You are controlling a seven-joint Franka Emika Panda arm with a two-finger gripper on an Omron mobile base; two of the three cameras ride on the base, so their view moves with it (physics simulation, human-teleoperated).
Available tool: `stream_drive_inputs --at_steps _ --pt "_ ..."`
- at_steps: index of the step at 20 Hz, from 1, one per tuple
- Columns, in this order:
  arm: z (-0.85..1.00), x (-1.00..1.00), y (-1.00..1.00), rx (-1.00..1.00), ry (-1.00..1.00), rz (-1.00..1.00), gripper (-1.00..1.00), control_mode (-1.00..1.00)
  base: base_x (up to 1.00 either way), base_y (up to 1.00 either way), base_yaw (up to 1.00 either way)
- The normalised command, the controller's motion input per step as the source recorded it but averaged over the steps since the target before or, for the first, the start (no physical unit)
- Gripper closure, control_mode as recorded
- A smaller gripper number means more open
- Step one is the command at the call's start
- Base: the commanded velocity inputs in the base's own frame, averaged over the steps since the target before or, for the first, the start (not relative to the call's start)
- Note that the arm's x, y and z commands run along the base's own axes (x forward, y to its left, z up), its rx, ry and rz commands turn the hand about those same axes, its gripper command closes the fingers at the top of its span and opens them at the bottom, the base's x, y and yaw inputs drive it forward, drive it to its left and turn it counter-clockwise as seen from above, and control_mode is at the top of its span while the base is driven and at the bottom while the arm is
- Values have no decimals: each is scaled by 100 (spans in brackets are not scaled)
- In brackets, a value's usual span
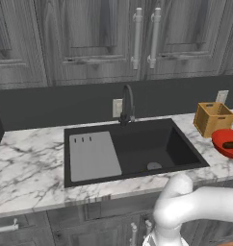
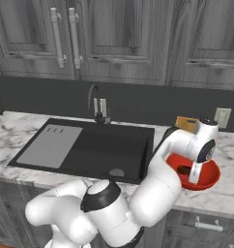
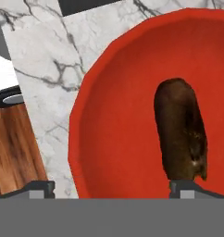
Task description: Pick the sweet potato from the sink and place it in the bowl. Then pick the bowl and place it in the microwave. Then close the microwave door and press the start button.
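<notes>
No readable writing is showing on anything. The sweet potato is lying inside the red bowl, which is sitting on the marble table right of the black sink. The fingers are spreading wide over the bowl's rim, gripping nothing. A tan wooden box is standing just behind the bowl.

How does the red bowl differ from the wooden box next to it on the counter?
The bowl is round and glossy red, while the wooden box is square and tan. The bowl is wide and shallow with sloping sides; the box is taller with straight walls. The bowl holds the sweet potato; what the box holds, if anything, cannot be told. Both stand on the marble counter, right of the sink.
</notes>
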Motion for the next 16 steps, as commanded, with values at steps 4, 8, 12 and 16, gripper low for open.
stream_drive_inputs --at_steps 4,8,12,16 --pt "-25 -91 -8 6 0 -2 -100 -100 0 0 0" --pt "-30 -9 -6 14 -13 2 -100 -100 0 0 0" --pt "-4 24 0 13 -19 14 -100 -100 0 0 0" --pt "0 29 -1 11 -19 15 -100 -100 0 0 0"
